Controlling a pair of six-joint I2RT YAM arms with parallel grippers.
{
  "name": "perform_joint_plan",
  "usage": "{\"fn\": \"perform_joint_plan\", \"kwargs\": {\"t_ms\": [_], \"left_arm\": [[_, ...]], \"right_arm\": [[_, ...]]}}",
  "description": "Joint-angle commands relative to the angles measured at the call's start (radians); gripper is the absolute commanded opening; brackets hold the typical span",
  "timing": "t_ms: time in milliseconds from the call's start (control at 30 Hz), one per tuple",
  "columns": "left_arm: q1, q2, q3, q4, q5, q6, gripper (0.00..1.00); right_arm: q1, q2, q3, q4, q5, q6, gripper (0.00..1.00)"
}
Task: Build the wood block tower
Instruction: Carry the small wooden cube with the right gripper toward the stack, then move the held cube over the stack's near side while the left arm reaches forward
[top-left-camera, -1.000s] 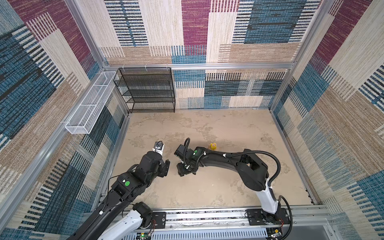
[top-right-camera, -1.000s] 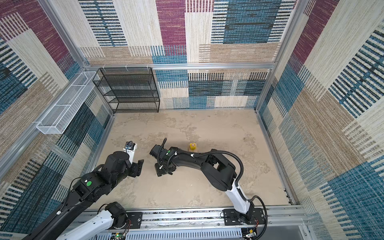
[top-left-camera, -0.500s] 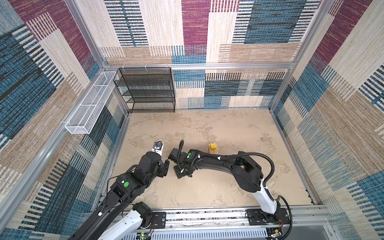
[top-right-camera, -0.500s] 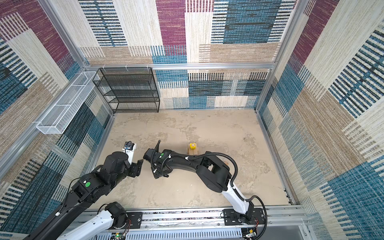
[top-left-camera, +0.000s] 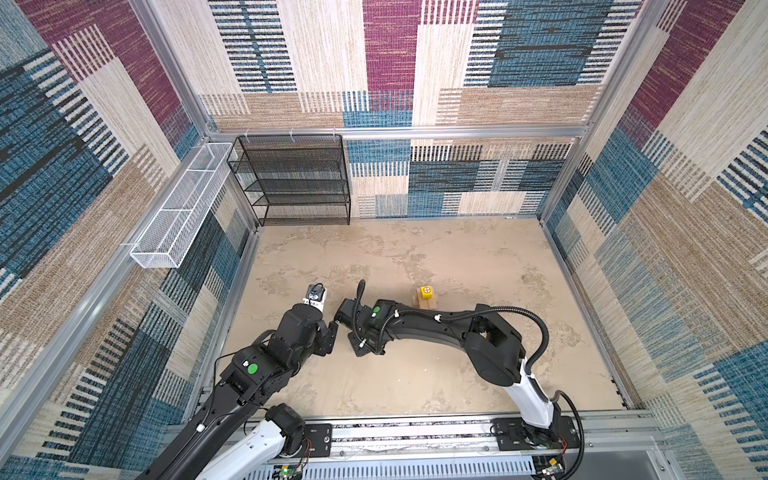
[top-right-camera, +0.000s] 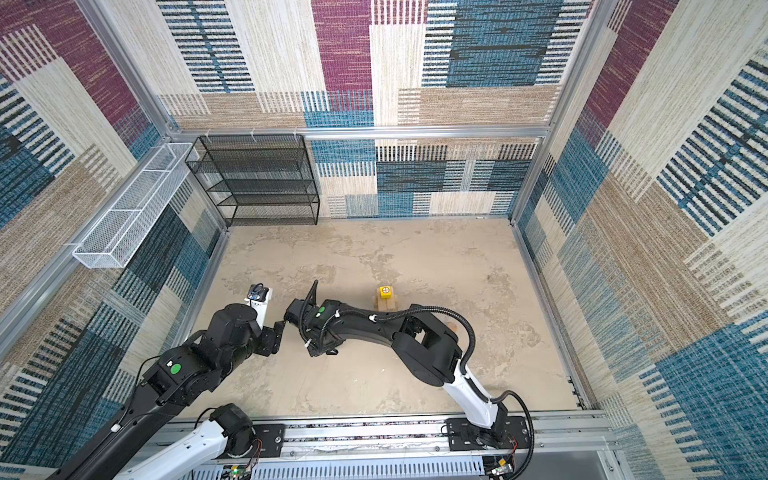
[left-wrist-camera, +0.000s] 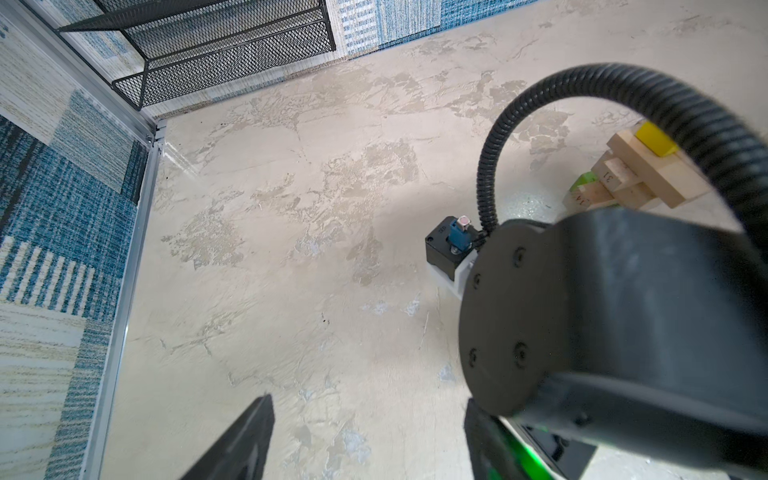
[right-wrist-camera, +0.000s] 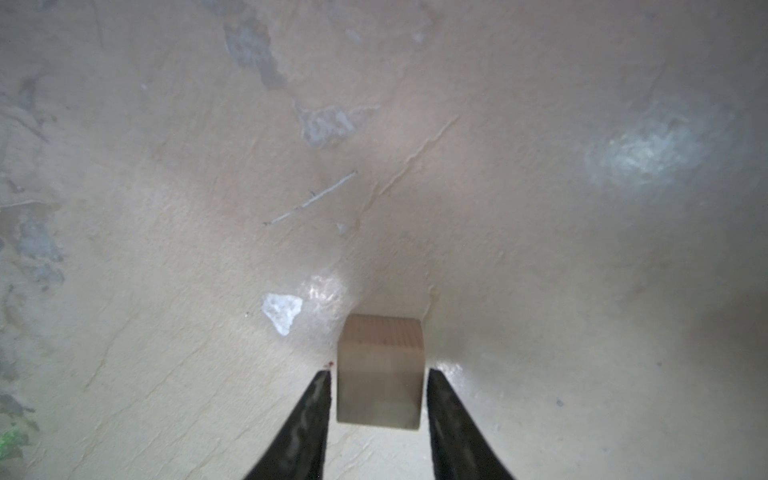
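You have two arms out and one loose block in play. Your right claw (right-wrist-camera: 378, 371) is down at the bench (top-left-camera: 457, 257) with its two fingers apart, one on each side of a single small plain tan wooden cube (right-wrist-camera: 380, 349). Each finger sits just beside a cube face, and you cannot tell whether either one touches it. The cube rests flat on the bench.

The wood block tower (top-left-camera: 425, 300) stands upright on the bench as one stack. In both top views the right wrist covers the cube's spot, which is well apart from the tower, toward the left arm's side.

In the left wrist view you can count the tower's parts:
- one yellow cube (left-wrist-camera: 656, 139) on top
- one bright green block (left-wrist-camera: 585, 179) low in the stack
- at least three tan wooden bricks (left-wrist-camera: 652, 174) laid crosswise

One black ribbed hose (left-wrist-camera: 540, 95) hides the rest.

Your left claw (left-wrist-camera: 368, 401) hangs above the bench, farther from the tower than the right claw. Its two fingers are apart, with only bare bench between them.

Beyond the tower stand one black wire-mesh shelf rack (top-left-camera: 291, 178) and one white wire basket (top-left-camera: 174, 212).
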Motion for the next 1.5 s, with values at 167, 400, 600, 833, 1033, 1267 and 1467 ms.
{"fn": "perform_joint_plan", "kwargs": {"t_ms": [167, 400, 600, 833, 1033, 1267, 1467], "left_arm": [[0.001, 0.001, -0.002, 0.031, -0.014, 0.018, 0.77], [0.0, 0.001, 0.0, 0.03, -0.017, 0.016, 0.77], [0.0, 0.003, 0.0, 0.029, -0.017, 0.015, 0.77], [0.0, 0.0, 0.0, 0.03, -0.017, 0.015, 0.77], [0.0, -0.008, 0.002, 0.025, -0.029, 0.012, 0.76], [0.001, -0.04, 0.005, 0.044, 0.005, 0.018, 0.76], [-0.001, 0.042, 0.057, 0.058, 0.178, -0.03, 0.74]], "right_arm": [[0.013, -0.005, 0.009, -0.013, 0.034, -0.014, 0.39], [0.013, 0.008, 0.011, -0.033, 0.038, -0.005, 0.37], [0.012, 0.004, 0.007, -0.028, 0.036, 0.0, 0.34], [0.012, -0.009, 0.009, -0.038, 0.043, 0.007, 0.23], [0.012, -0.096, -0.035, 0.0, 0.036, 0.032, 0.14], [0.013, -0.259, -0.119, 0.016, 0.072, 0.075, 0.04], [0.011, -0.436, -0.231, -0.001, 0.139, 0.151, 0.0]]}}
